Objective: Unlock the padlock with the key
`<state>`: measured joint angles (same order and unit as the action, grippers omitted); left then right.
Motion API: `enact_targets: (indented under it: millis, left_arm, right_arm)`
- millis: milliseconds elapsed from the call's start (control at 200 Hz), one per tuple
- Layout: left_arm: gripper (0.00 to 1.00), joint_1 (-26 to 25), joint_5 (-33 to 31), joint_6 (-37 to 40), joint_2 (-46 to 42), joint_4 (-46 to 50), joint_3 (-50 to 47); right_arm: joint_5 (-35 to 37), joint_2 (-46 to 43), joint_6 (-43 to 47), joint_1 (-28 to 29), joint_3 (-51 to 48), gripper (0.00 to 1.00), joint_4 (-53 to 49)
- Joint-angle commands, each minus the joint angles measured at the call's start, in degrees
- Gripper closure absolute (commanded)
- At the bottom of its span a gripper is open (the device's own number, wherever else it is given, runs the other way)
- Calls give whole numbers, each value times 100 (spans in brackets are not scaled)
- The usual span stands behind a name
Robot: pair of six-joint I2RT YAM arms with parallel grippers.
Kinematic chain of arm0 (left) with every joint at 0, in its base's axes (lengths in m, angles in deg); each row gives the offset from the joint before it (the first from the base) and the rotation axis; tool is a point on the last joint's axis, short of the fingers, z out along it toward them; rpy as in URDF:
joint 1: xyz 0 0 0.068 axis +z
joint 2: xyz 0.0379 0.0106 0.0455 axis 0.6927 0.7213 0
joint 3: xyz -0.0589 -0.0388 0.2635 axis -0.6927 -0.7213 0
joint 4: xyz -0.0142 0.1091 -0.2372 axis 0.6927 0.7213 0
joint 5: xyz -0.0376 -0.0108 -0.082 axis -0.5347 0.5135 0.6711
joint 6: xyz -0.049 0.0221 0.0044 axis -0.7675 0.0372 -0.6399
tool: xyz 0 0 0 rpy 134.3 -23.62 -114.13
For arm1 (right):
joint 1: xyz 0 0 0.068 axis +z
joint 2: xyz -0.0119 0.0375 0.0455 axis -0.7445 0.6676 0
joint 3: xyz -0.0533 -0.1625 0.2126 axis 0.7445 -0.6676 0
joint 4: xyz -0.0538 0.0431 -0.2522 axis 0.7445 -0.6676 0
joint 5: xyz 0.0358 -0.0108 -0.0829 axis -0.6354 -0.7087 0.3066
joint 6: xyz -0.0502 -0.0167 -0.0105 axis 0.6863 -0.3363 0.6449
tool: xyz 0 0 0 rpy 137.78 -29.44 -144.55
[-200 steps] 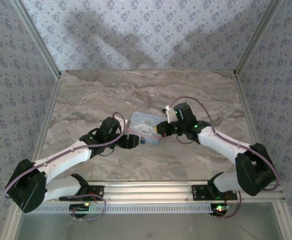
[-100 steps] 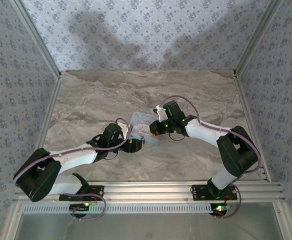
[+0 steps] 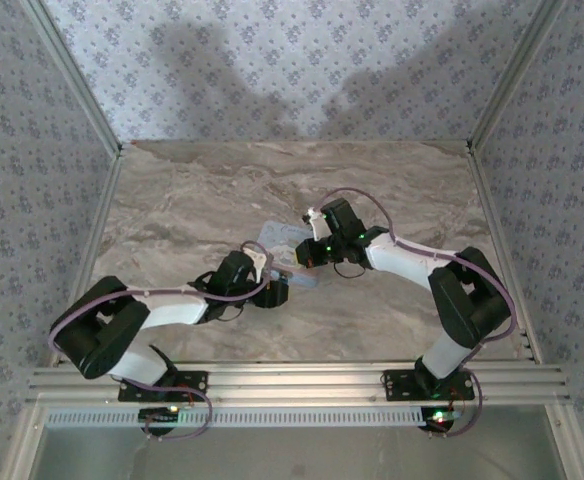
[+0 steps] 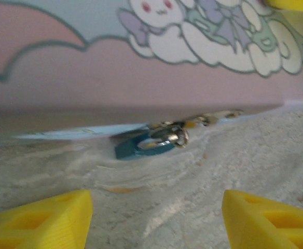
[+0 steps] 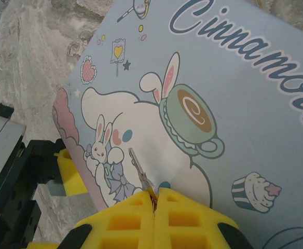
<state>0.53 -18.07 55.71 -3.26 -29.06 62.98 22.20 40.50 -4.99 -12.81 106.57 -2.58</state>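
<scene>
The padlock [image 4: 141, 147], a small teal block with a metal shackle [image 4: 169, 137], hangs from the metal clasp on the near side of the cartoon-printed tin [image 4: 141, 67]. My left gripper [image 4: 155, 207] is low on the table just in front of it, open, with the lock ahead of the two yellow fingers and nothing between them. My right gripper [image 5: 154, 199] hovers over the tin's lid [image 5: 234, 104], shut on the bow of the small silvery key [image 5: 140, 171], whose blade points away toward the lid's edge. In the top view the two grippers [image 3: 277, 290] [image 3: 307, 255] meet at the tin [image 3: 284, 238].
The marble tabletop [image 3: 192, 200] is bounded by patterned walls at the back and sides. A yellow finger of the left gripper [image 5: 68, 174] shows just past the tin's edge in the right wrist view. An aluminium rail [image 3: 292, 380] runs along the near edge.
The left gripper has come down toward the table and slightly right. The right gripper has moved left over the tin, still shut on the key.
</scene>
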Motion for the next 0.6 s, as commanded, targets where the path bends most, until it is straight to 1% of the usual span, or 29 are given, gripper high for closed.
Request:
enact_targets:
  millis: [0, 195, 325, 595]
  left_arm:
    - [34, -37, -358, 131, 64, -316, 70]
    - [35, -40, -348, 418, 210, -302, 263]
    - [35, -37, -320, 463, 344, -310, 384]
    - [42, -39, -246, 375, 646, -543, 456]
  right_arm:
    - [265, 215, 114, 90, -5, 100, -543]
    - [324, 203, 132, 106, -2, 100, -594]
    - [353, 202, 119, 108, -2, 100, -623]
    - [353, 182, 115, 112, -3, 100, -646]
